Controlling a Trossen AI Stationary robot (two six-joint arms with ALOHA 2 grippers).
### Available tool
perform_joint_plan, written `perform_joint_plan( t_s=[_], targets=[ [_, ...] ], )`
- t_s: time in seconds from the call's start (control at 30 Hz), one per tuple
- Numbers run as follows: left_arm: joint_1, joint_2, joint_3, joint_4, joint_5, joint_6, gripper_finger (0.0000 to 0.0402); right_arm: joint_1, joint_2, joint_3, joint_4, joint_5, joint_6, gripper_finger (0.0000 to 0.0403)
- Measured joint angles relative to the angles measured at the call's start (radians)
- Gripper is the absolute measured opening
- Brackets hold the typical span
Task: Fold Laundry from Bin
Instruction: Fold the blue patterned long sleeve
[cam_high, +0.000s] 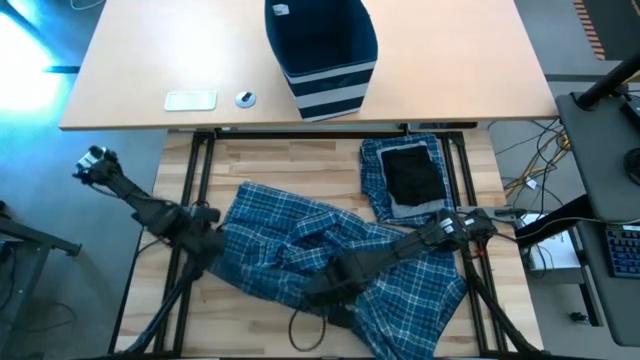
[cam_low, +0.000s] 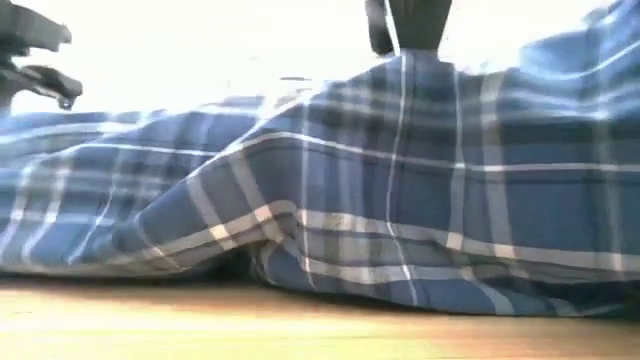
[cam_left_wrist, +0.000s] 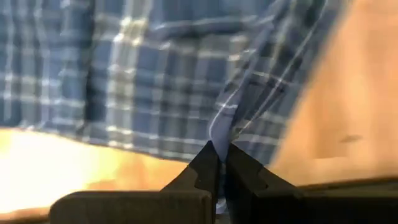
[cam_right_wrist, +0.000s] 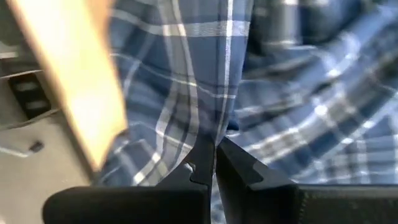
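Plaid garment (cam_high: 330, 255) sprawled, long axis across table.

Two dark jointed arms, left arm (cam_high: 150, 205) with a pale grey fitting at its outer end, right arm (cam_high: 400, 250) with small white markings, black wedge-shaped fingers (cam_left_wrist: 199, 174)

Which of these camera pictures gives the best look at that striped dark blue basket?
The high view: it shows most of the bin from above on the far tan table, open top and pale stripes visible. The low view is filled by plaid cloth, and both wrist views show only plaid cloth pinched in each tool, so the bin appears in none of them.
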Motion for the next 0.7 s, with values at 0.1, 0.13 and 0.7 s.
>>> perform_joint_plan(
  t_s=[0.1,0.13,0.7],
  targets=[
    [0.123,0.008,-0.068,0.008,-0.013,0.104,0.0,-0.019,0.0,-0.055,-0.019,0.006,-0.007,0.0008],
    [0.161,0.009,-0.089,0.011,-0.012,0.12,0.0,-0.02,0.0,-0.074,-0.019,0.007,-0.02,0.0008],
    [0.401,0.324,-0.004,-0.006,-0.046,0.08,0.0032,-0.042,-0.004,-0.182,0.052,0.116,-0.129,0.0093]
  ],
)
